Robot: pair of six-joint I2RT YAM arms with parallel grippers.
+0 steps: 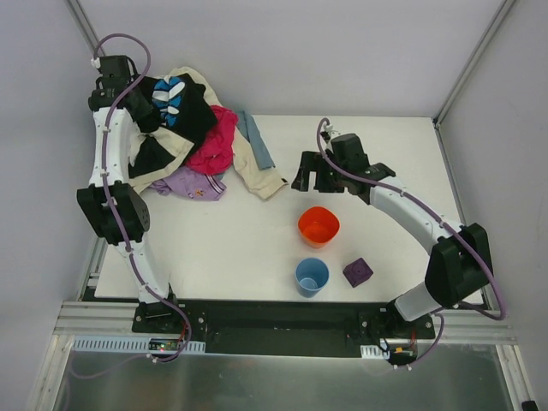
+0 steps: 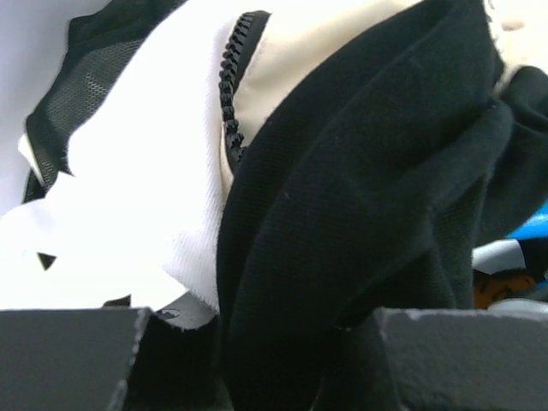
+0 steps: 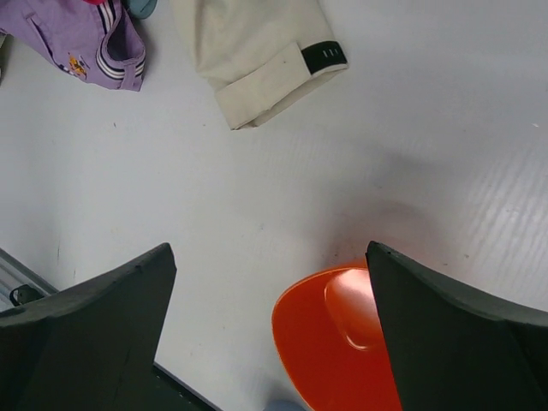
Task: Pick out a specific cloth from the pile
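The pile (image 1: 184,128) of black, white, cream, magenta and blue garments lies at the table's far left. The lavender cloth (image 1: 193,182) pokes out at the pile's near edge, mostly buried; its striped edge also shows in the right wrist view (image 3: 77,43). My left gripper (image 1: 147,96) is closed on the far left of the pile, with black fabric (image 2: 360,197) bulging between its fingers (image 2: 261,321), well away from the lavender cloth. My right gripper (image 1: 312,175) is open and empty above bare table (image 3: 270,257), right of the pile.
A cream sleeve (image 3: 257,60) stretches from the pile toward my right gripper. A grey-blue cloth (image 1: 255,137) lies behind it. An orange bowl (image 1: 318,226), a blue cup (image 1: 312,276) and a purple cube (image 1: 358,272) stand at the near middle.
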